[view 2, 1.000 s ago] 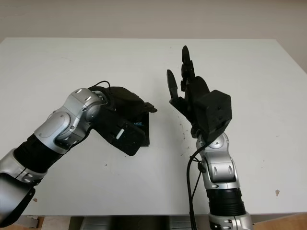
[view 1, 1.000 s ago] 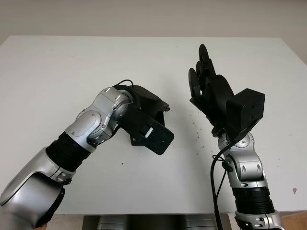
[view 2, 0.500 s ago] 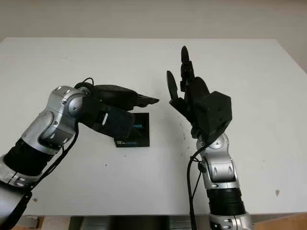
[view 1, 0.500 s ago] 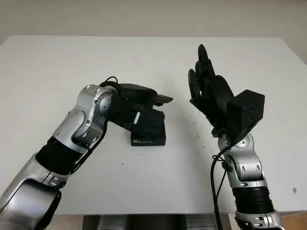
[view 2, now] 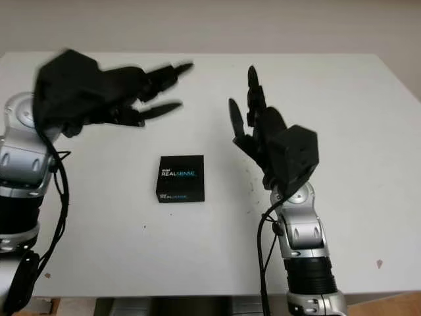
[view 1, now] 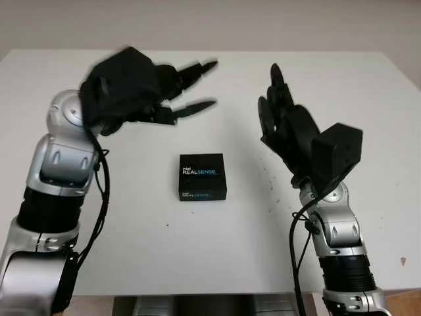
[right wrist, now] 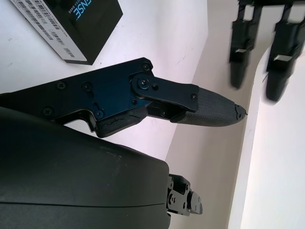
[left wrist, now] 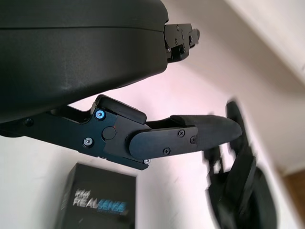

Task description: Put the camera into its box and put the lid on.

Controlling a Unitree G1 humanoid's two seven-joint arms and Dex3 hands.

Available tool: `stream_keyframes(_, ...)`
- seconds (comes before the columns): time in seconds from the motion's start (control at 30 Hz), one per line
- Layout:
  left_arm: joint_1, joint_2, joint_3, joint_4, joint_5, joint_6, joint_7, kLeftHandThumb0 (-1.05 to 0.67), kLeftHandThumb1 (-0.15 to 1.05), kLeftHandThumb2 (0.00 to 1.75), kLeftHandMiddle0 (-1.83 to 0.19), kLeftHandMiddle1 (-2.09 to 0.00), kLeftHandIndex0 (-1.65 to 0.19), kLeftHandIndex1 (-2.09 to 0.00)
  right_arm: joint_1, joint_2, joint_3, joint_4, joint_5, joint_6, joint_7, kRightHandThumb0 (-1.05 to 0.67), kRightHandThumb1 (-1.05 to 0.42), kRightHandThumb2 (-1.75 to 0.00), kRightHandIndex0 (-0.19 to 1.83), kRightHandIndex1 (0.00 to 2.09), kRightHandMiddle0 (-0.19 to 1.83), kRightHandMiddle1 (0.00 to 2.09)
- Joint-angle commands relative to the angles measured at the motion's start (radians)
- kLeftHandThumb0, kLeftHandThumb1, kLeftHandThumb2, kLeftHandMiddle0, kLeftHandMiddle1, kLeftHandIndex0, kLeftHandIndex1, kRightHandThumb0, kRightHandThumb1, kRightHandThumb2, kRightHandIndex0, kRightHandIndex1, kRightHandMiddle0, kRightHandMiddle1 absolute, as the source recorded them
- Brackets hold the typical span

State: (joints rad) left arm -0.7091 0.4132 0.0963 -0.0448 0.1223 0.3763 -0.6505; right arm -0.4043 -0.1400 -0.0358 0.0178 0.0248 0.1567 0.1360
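The white desk (view 1: pixel 368 79) took most of the scene and reached from the near edge up to the pale wall behind it.

The left arm (view 1: pixel 56 171) rose from the bottom left corner, with its silver joints one over the other, and it carried the left hand (view 1: pixel 148 89) high above the far left part of the desk. This hand held nothing; it was open, and its black fingers (view 1: pixel 197 105) pointed toward the middle of the desk, above and to the left of the box.

The right arm (view 1: pixel 335 243) stood almost upright at the bottom right. The right hand (view 1: pixel 283 122) was raised over the desk to the right of the box, well apart from it. It was open too and held nothing, with its fingers pointing up and away from the robot.

The black box (view 1: pixel 202 176) lay flat on the desk between the two hands, with the lid on top, and no hand touched it. White and blue letters "REALSENSE" were printed on its top and on its front side. In the right wrist view a label with barcodes was visible on one side of the box (right wrist: pixel 71 28).

Some small dark spots (view 1: pixel 271 184) marked the desk just right of the box.
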Motion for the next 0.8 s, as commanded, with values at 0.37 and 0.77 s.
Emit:
stream_keyframes(0.37, 0.281, -0.196, 0.179, 0.129, -0.231, -0.310, 0.383, -0.81, 1.05, 0.66, 0.19, 0.00, 0.19, 0.00, -0.009, 0.003, -0.014, 0.069, 0.034, -0.049, 0.021, -0.80, -1.05, -0.71, -0.19, 0.00, -0.19, 0.00)
stream_keyframes(0.77, 0.329, -0.212, 0.160, 0.281, -0.304, -0.482, 0.392, -0.84, 1.05, 0.67, 0.19, 0.00, 0.19, 0.00, -0.009, 0.003, -0.009, 0.126, 0.015, -0.102, -0.007, -0.82, -1.05, -0.74, -0.19, 0.00, -0.19, 0.00)
